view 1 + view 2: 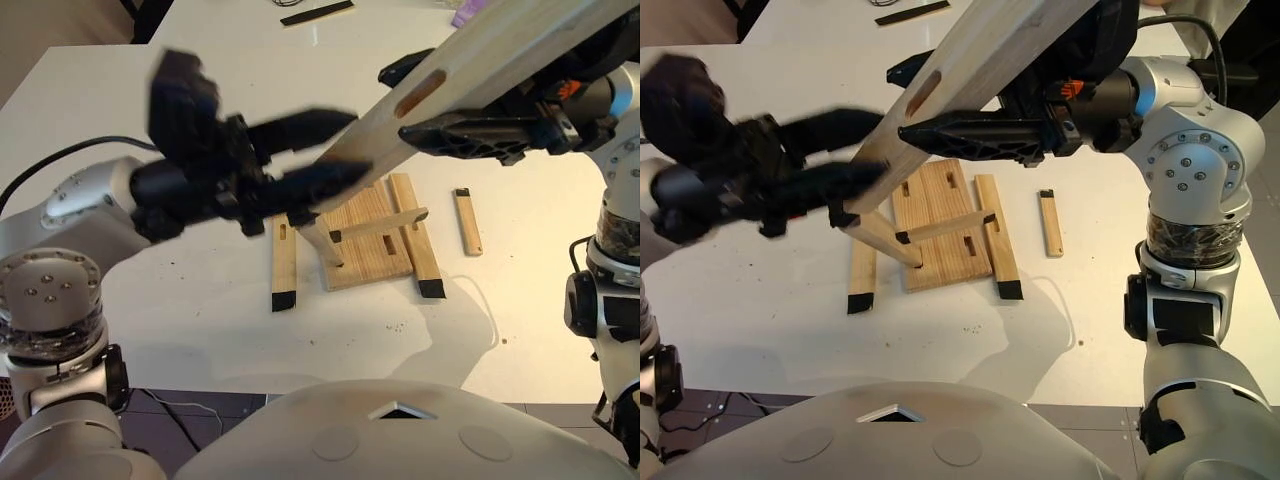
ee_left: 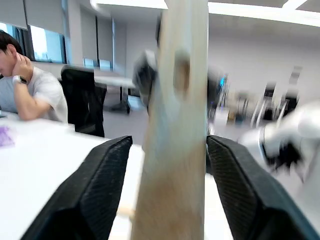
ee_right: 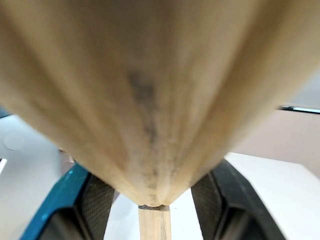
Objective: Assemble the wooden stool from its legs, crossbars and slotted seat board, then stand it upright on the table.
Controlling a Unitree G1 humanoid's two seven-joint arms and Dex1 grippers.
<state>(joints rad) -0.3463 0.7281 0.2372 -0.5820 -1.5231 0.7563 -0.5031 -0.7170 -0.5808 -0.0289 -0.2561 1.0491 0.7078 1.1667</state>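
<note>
High, tilted leg (image 1: 500, 50) tight in right tool (image 1: 395, 103); left tool (image 1: 357, 145) agape (astride it).

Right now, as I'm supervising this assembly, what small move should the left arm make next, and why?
Probably draw the left gripper back from the raised leg: its fingers straddle the leg's lower end with a gap showing, while the right gripper clamps it higher up, above the seat board.

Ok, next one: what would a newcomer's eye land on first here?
The long wooden leg slanting through the air, clamped in the right gripper, with the left gripper at its lower end. Below it the slotted seat board lies flat on the table, a second leg and crossbar rising from it.
</note>
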